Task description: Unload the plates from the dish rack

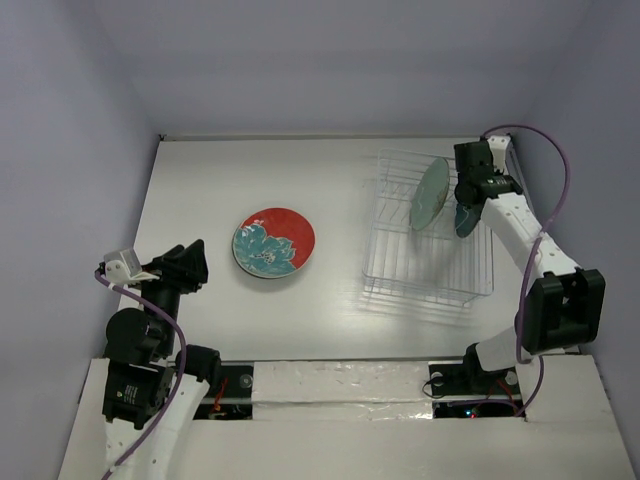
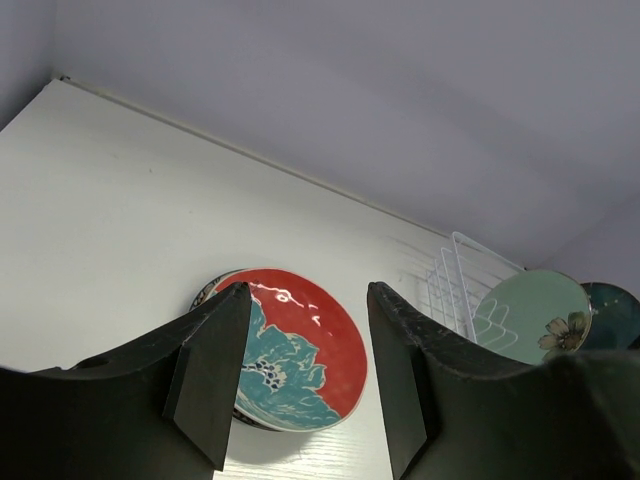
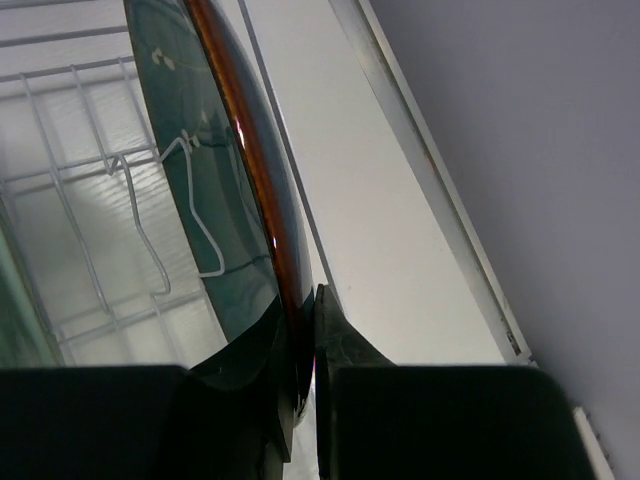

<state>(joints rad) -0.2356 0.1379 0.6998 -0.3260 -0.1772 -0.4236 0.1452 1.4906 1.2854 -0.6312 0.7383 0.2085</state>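
Note:
The white wire dish rack (image 1: 428,262) stands at the right. A pale mint green plate (image 1: 430,193) stands upright in it. My right gripper (image 1: 470,198) is shut on the rim of the dark teal plate (image 1: 466,220), upright at the rack's right side. In the right wrist view the fingers pinch that plate (image 3: 205,190) at its brown edge, at the gripper (image 3: 305,335). The red plate with a teal flower (image 1: 273,242) lies flat mid-table on another plate whose patterned rim (image 2: 205,293) peeks out. My left gripper (image 1: 190,265) is open and empty, near the red plate (image 2: 310,350). No tan-backed plate shows.
The left wrist view also shows the rack (image 2: 452,285), the mint plate (image 2: 530,315) and the teal plate (image 2: 612,312). The table's right edge strip (image 3: 430,170) runs close beside the rack. Grey walls enclose the table at the back and sides.

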